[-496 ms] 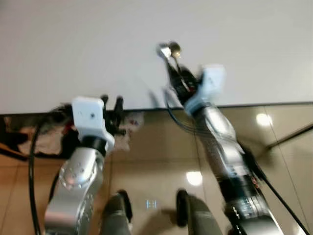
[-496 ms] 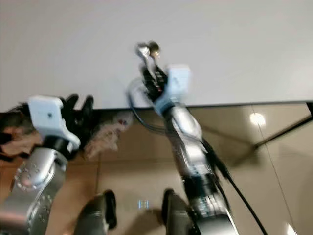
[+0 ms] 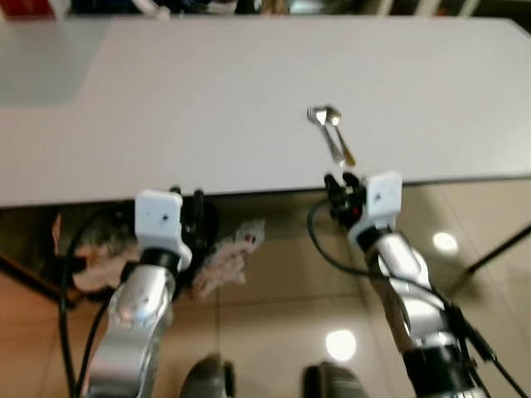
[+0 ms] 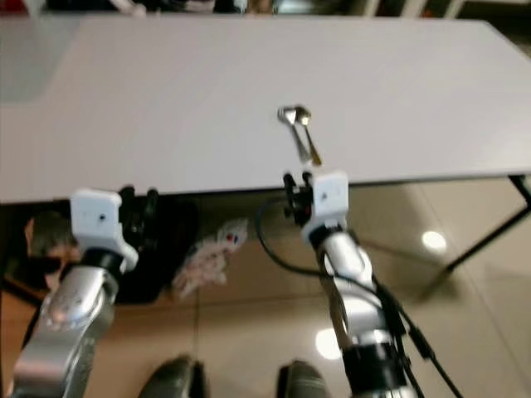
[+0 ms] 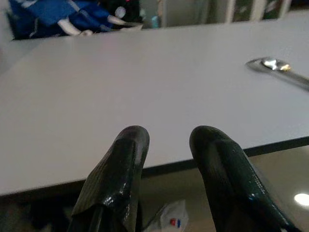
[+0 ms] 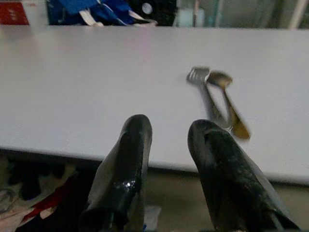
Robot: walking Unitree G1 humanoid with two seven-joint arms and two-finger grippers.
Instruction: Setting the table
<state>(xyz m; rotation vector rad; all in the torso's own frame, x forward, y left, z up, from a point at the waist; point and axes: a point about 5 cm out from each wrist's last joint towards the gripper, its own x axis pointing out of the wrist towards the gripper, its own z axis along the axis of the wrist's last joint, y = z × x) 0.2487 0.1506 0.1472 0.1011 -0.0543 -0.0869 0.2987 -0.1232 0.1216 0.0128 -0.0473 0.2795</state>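
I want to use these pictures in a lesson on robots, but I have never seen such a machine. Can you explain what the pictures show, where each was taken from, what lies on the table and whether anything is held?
This is a walking robot with two silver arms, each ending in a gripper of two black fingers. Two pictures come from cameras in its head, looking down; two come from cameras on its wrists, looking along the fingers. Before it stands a white table. On it, near the front edge, lie a fork and a spoon, side by side and touching. The right gripper is at the table's edge, just short of them, open and holding nothing. The left gripper is at the edge too, open and empty. Below the table, something crumpled lies on the tiled floor.
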